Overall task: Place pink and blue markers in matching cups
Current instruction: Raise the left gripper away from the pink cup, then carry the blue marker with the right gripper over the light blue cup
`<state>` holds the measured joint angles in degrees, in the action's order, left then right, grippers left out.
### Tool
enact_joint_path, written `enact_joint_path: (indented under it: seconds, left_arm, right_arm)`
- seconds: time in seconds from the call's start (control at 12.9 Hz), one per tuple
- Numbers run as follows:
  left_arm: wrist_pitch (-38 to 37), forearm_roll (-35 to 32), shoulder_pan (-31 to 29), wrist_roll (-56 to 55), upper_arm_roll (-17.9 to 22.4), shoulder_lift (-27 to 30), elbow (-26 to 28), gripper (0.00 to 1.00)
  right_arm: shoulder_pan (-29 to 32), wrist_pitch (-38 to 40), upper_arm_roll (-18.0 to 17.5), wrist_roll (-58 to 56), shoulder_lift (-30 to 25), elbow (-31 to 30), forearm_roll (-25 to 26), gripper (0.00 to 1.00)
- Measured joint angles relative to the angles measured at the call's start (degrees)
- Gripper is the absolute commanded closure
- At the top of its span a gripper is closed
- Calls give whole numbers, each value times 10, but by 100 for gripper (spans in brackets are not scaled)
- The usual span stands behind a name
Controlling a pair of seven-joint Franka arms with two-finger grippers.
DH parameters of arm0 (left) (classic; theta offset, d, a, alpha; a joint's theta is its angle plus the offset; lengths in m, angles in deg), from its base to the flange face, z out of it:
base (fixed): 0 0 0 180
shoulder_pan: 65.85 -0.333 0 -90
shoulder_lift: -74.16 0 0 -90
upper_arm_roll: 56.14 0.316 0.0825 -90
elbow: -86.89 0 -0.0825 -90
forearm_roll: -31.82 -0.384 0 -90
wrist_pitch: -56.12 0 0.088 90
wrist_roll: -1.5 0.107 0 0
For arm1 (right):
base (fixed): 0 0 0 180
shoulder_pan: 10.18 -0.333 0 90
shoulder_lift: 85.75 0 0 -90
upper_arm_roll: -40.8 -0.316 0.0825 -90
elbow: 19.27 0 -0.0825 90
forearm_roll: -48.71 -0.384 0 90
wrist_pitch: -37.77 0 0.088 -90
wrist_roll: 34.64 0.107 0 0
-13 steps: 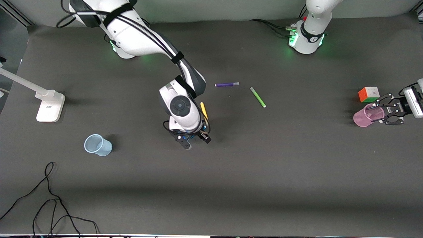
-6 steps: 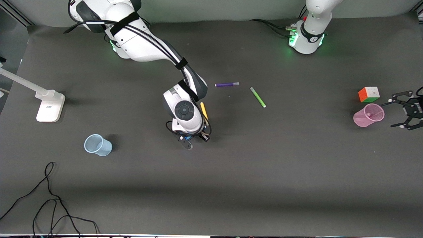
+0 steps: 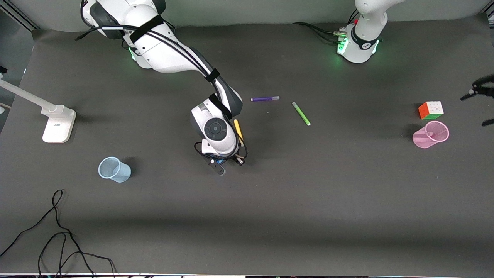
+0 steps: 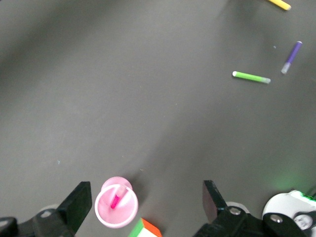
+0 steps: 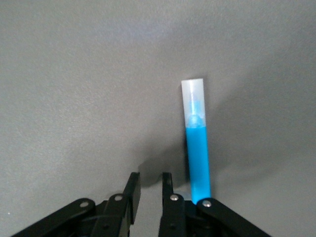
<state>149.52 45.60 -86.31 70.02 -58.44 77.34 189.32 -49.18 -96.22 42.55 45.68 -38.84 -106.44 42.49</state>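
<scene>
One blue marker (image 5: pixel 197 153) lies just outside the right gripper's (image 5: pixel 150 190) nearly pressed-together jaws, not between them.

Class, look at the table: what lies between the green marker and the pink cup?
Nothing: in the front view the dark mat between the green marker and the pink cup is bare. The colour cube sits beside the cup, off that line.

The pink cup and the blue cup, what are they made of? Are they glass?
Probably thin plastic, not glass. The pink cup looks see-through and slightly frosted: the pink marker standing inside it shows from above, and its rim is rolled. The blue cup has the same pale, cloudy look, with the dark table tinting through its wall.
</scene>
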Motion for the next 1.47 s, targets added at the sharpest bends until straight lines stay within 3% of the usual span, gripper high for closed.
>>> enact_joint_path:
  seconds: [0.08,0.16,0.31,0.47,0.78,1.01,1.09,1.32,1.47]
  left_arm:
    - [-3,-17,30,-59,-1,18,2,0]
    - [-3,-30,59,-116,-1,30,5,0]
    - [-2,-47,111,-236,-5,37,7,0]
    - [5,-67,135,-353,-32,36,8,0]
    - [29,-138,141,-571,-146,34,11,0]
    - [44,-148,143,-645,-179,19,10,0]
    - [44,-150,142,-645,-177,11,6,0]
    - [26,-151,135,-646,-168,-2,-6,0]
    - [19,-151,135,-648,-167,-3,-8,0]
  right_arm:
    - [-2,0,0,0,1,0,0,61]
    - [-3,0,0,0,1,0,0,39]
    - [-4,-1,0,3,0,2,0,15]
    - [-4,-1,0,5,-3,4,0,14]
    - [-4,9,2,6,-11,6,0,14]
    - [-4,17,2,6,-11,-5,0,15]
    - [-4,17,2,6,-10,-12,0,23]
    - [-4,14,2,6,-10,-23,0,73]
    - [-4,12,2,6,-10,-21,0,83]
